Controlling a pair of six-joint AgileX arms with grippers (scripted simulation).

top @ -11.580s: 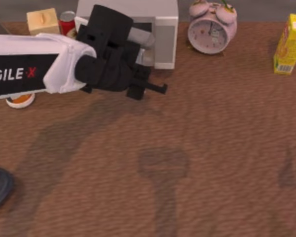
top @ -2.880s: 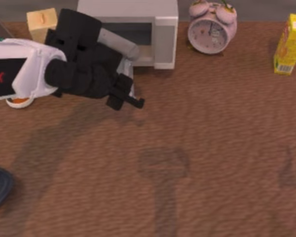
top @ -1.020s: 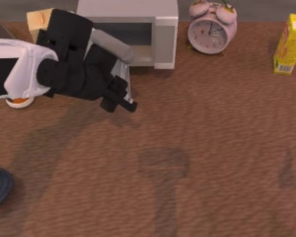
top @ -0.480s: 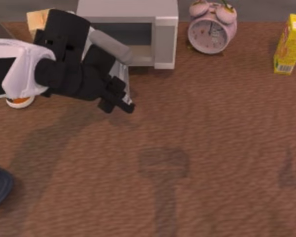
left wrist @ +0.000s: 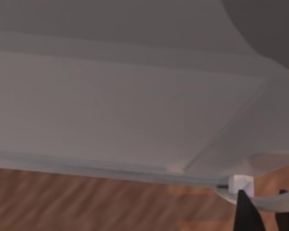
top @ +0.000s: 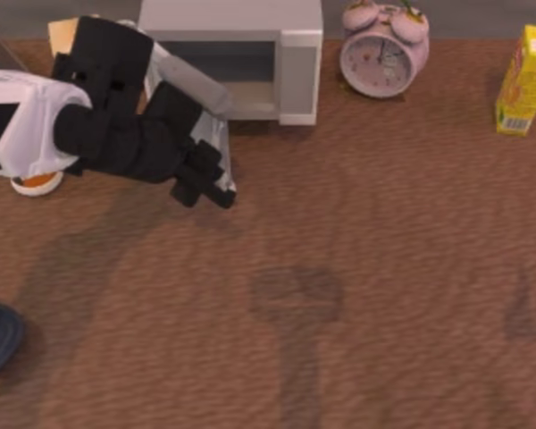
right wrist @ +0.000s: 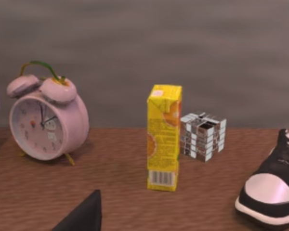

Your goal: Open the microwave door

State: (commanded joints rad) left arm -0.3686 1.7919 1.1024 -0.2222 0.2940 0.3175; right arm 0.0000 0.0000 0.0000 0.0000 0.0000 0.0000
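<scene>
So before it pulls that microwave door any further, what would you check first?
1. Microwave door swung out from the microwave: ok, cavity shows.
2. Left end effector at the door's free edge: ok.
3. Grip on the door: cannot tell.
4. Table bare along the door's swing: ok.
5. Alarm clock and juice carton out of the way: ok.
6. Right end effector away from the door: ok.

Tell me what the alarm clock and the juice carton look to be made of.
Alarm clock: seemingly painted metal or plastic, with a smooth pink shell and bells. Juice carton: likely coated paperboard, with flat printed yellow faces, a barcode and a folded top.
</scene>
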